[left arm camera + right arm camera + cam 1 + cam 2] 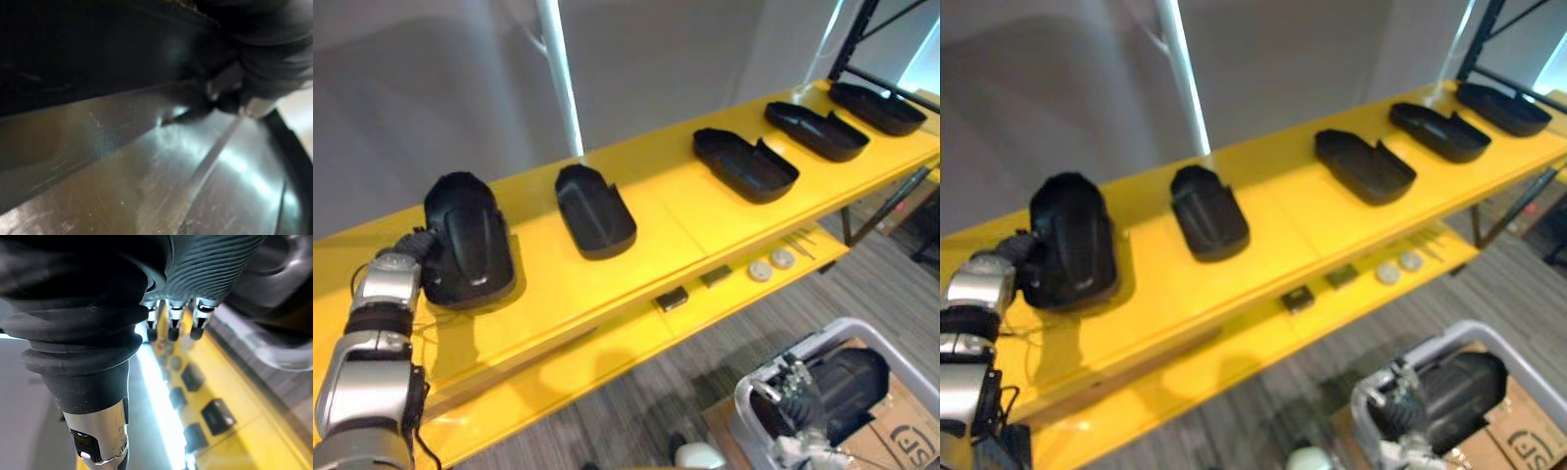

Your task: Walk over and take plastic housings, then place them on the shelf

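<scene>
Several black plastic housings lie in a row on the yellow shelf (666, 211). At the left end stands the leftmost housing (467, 240), open side up. My left hand (411, 250) is pressed against its left side, the fingers hidden behind it. The left wrist view shows that housing's dark glossy surface (146, 171) from very close. More housings (595, 211) (744, 164) (816, 130) rest open side up to the right. Low at the right, my right hand (785, 394) hangs over a grey bin (905, 351) holding another housing (847, 384); its fingers (171, 325) are relaxed and hold nothing.
The lower yellow ledge carries two round discs (771, 264) and small black blocks (673, 299). A black rack upright (857, 39) stands at the shelf's right end and a white pole (558, 69) behind it. Under the bin sits a cardboard box (901, 431) on grey carpet.
</scene>
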{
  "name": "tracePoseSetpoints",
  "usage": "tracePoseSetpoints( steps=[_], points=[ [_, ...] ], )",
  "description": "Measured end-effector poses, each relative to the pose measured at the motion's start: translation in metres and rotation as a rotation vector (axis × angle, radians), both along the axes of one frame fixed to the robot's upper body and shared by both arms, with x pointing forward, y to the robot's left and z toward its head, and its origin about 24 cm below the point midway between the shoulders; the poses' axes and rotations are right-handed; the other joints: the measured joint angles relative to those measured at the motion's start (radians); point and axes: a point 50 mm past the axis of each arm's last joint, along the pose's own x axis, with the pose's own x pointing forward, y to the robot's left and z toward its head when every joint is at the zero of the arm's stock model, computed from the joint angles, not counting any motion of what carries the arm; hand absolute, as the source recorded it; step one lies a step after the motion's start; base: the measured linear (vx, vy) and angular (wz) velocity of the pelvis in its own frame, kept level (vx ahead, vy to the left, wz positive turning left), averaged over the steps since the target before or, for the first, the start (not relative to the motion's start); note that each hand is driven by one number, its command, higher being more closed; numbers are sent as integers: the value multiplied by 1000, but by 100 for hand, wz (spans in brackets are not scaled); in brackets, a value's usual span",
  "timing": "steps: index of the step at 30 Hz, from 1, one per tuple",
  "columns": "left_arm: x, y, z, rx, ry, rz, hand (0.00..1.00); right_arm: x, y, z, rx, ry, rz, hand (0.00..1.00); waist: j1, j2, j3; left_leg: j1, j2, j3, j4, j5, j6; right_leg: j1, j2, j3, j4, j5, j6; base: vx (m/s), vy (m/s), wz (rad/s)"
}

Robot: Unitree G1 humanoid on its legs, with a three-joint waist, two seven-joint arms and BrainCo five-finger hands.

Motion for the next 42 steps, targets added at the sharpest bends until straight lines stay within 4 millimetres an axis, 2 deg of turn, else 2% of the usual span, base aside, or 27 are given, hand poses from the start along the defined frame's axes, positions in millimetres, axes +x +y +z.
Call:
tracePoseSetpoints(
  steps=[13,19,23,34,38,42],
  points=[
    [-3,3,-5,23,36,8,100,-24,4,-25,27,140,-32,0,-4,-28,20,-3,-3,-1,0,0,0,4,-3,0,-12,10,2,0,0,0],
    [-5,5,-8,20,48,19,100,-42,13,-44,80,241,-34,0,-7,-19,25,14,-5,7,6,1,-1,8,-3,3,-8,10,2,16,8,-3],
    [-4,4,-7,27,27,6,100,-46,14,-46,88,250,-27,0,-7,-5,34,23,-6,19,5,1,-1,5,-5,6,4,9,2,-27,14,-7],
    [-5,7,-7,29,17,26,100,-53,19,-50,104,275,-18,0,-11,-2,38,33,-9,33,1,0,0,5,-8,20,7,10,6,-16,7,-4],
    [-8,12,-5,27,4,58,100,-54,18,-49,123,266,-41,0,-14,3,68,33,-9,33,1,0,0,5,-8,20,6,11,7,0,0,0],
    [-10,15,-5,31,3,79,100,-55,18,-49,127,267,-42,0,-14,7,71,32,-7,33,5,0,-1,5,-6,20,6,11,7,8,2,0]
  ],
)
